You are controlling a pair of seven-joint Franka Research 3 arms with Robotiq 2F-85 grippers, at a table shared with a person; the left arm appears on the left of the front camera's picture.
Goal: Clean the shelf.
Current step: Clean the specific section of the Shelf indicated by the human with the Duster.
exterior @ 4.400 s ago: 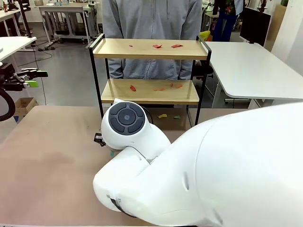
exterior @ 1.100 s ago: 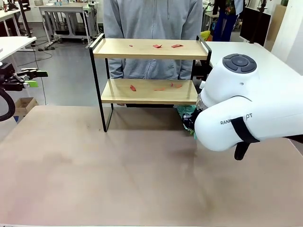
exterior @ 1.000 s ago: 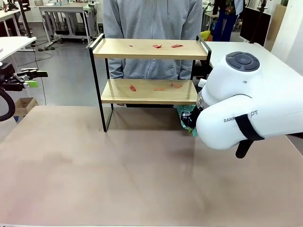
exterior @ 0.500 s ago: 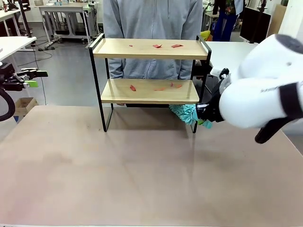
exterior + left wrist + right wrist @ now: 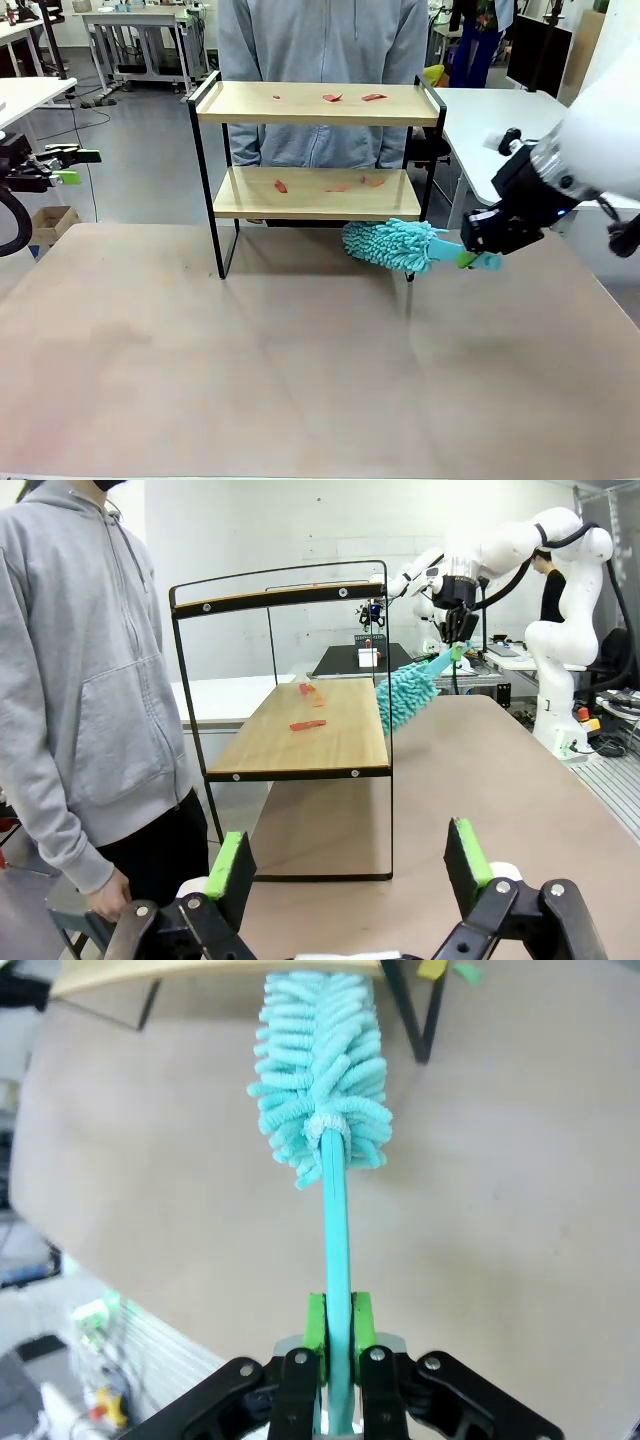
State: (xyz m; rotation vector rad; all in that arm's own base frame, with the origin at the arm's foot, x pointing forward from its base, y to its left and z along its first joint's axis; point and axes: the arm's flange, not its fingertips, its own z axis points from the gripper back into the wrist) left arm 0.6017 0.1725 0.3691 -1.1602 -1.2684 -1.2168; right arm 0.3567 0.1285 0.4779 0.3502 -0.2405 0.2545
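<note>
The left gripper (image 5: 78, 166) is idling off the left edge of the table (image 5: 200, 350), jaws spread wide and holding nothing, seemingly leaving the work to the other arm. The shelf (image 5: 300, 103) is standing at the table's far side before a person (image 5: 320, 40), with red scraps (image 5: 332, 98) lying on both boards. The duster (image 5: 388, 243) is pointing its fluffy head at the lower board's right front corner, probably drawing back after a sweep. The right gripper (image 5: 478, 252) is clamping its handle. The right wrist view is showing the green pads (image 5: 315, 1325) pinching the handle. The left wrist view is showing the head beside the board, not on it.
</note>
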